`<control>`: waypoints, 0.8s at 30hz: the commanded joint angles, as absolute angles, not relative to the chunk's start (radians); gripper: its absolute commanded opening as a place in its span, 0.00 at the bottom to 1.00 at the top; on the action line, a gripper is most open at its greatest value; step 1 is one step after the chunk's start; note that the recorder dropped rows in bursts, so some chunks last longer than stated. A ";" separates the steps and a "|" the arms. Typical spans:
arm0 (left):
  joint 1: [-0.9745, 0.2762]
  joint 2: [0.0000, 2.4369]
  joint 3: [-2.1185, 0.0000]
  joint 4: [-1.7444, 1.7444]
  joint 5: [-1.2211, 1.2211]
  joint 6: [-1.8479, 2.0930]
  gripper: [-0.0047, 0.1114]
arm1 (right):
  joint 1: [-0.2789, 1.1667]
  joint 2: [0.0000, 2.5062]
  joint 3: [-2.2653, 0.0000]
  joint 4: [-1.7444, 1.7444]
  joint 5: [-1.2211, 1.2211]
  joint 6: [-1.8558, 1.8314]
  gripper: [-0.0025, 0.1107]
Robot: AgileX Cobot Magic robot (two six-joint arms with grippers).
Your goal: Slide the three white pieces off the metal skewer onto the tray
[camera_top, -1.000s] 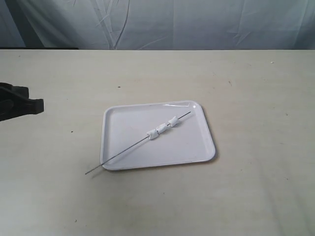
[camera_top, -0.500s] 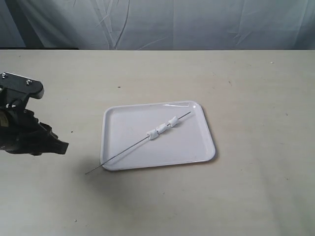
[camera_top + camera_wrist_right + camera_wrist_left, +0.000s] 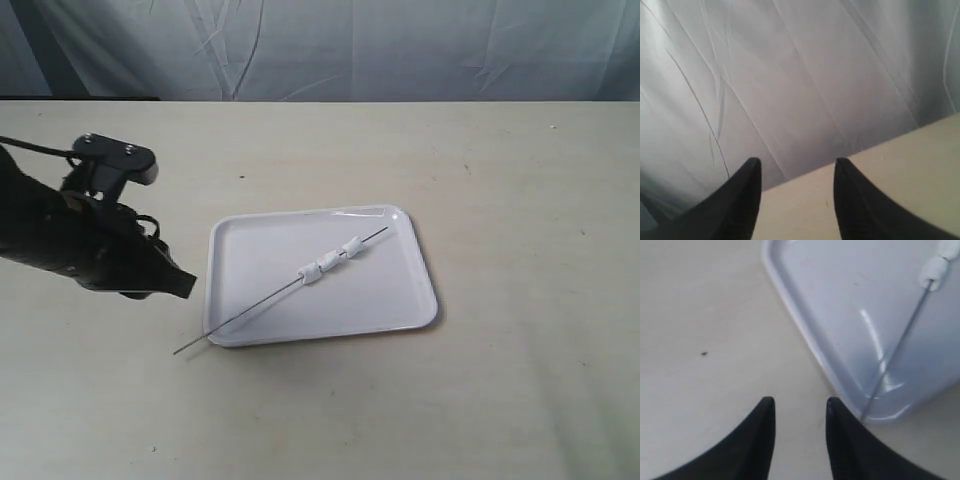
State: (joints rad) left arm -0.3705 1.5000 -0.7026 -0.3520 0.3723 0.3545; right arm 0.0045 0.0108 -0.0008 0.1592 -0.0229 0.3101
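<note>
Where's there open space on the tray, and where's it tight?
Two bare patches on the tray: one between the metal skewer and the back rim, one between the skewer and the front-right rim. Tight: around the white pieces, and the front-left corner, where the left fingers sit near the skewer's overhanging end.

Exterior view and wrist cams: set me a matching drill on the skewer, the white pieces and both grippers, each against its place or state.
1. metal skewer
2. white pieces
3. left gripper
4. right gripper

A. open, facing the curtain
B. threaded in a row over the middle of the tray
C. open, over the table near a tray corner
D. lying diagonally, one end past the tray's rim

Pairs: 1-D, 2-B, 3-C, 4-A
</note>
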 commanded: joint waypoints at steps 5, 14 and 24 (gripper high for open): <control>-0.393 1.658 -0.779 -0.839 0.427 0.885 0.33 | 0.011 0.059 0.000 0.207 0.089 0.311 0.42; -0.393 1.752 -0.884 -0.946 0.478 1.033 0.33 | 0.014 0.059 0.000 0.301 0.155 0.260 0.40; -0.393 1.782 -0.922 -0.905 0.496 1.033 0.33 | 0.043 0.200 -0.217 0.319 0.173 0.074 0.30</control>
